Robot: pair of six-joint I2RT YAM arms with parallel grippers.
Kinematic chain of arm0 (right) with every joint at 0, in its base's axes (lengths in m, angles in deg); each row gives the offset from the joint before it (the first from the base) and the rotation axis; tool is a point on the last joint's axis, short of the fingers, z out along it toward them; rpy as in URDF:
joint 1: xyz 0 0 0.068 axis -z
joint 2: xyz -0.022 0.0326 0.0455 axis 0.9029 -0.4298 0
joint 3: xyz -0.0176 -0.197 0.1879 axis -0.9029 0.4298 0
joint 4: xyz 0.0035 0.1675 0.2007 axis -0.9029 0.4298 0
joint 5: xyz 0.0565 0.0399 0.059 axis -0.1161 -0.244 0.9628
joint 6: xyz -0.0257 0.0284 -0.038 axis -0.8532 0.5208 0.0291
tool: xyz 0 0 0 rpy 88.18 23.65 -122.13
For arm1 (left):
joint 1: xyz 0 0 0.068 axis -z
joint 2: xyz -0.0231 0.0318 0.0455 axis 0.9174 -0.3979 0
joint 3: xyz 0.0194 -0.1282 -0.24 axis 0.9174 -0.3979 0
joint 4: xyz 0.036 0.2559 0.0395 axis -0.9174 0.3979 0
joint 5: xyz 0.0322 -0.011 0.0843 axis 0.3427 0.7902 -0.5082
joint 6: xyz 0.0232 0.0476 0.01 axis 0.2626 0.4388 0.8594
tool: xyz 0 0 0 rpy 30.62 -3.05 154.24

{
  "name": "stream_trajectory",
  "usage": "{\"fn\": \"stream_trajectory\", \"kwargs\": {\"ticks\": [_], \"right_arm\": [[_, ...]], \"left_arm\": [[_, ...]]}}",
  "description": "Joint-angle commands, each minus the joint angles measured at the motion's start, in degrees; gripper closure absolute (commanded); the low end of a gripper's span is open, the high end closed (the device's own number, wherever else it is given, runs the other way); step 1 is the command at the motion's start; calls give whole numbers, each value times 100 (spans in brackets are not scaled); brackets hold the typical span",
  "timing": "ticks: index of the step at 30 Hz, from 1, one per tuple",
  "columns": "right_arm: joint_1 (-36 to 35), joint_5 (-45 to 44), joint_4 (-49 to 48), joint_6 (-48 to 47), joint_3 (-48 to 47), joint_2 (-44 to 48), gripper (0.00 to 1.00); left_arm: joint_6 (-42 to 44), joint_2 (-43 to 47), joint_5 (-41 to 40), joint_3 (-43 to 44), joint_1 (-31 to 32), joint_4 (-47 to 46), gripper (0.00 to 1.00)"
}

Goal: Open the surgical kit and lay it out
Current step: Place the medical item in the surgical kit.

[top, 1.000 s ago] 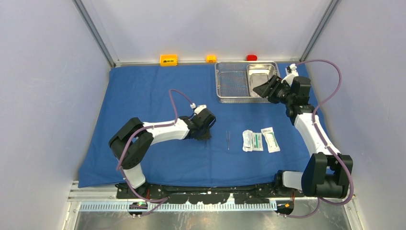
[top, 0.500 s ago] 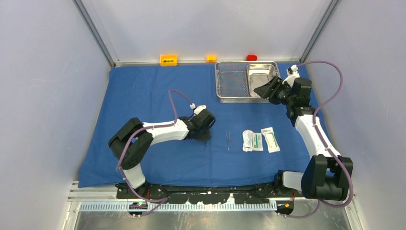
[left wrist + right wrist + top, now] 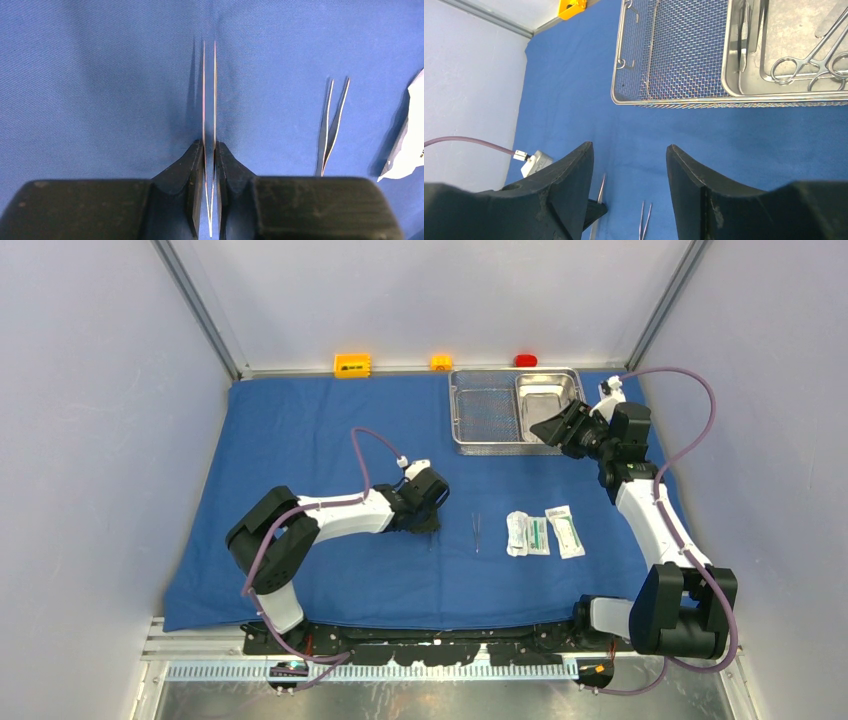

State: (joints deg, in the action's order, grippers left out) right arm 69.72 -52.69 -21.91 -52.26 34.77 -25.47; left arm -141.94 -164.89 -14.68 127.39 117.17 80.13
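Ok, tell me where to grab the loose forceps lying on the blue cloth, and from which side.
Take the loose forceps across the middle of its two thin arms, straight down from above. It lies flat on the blue cloth, so nothing offers a way under it; jaws closing across the arms should press them together. The packets beside it lie apart, leaving room.
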Motion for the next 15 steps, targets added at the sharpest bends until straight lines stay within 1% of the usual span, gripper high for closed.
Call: {"fn": "stream_trajectory", "kwargs": {"ticks": [1, 15], "right_arm": [[46, -1, -282, -32, 6, 198, 40], [114, -12, -276, -32, 1, 214, 40]], "left_arm": [[-27, 168, -49, -105, 10, -35, 84], [-42, 242, -5, -152, 11, -1, 81]]}}
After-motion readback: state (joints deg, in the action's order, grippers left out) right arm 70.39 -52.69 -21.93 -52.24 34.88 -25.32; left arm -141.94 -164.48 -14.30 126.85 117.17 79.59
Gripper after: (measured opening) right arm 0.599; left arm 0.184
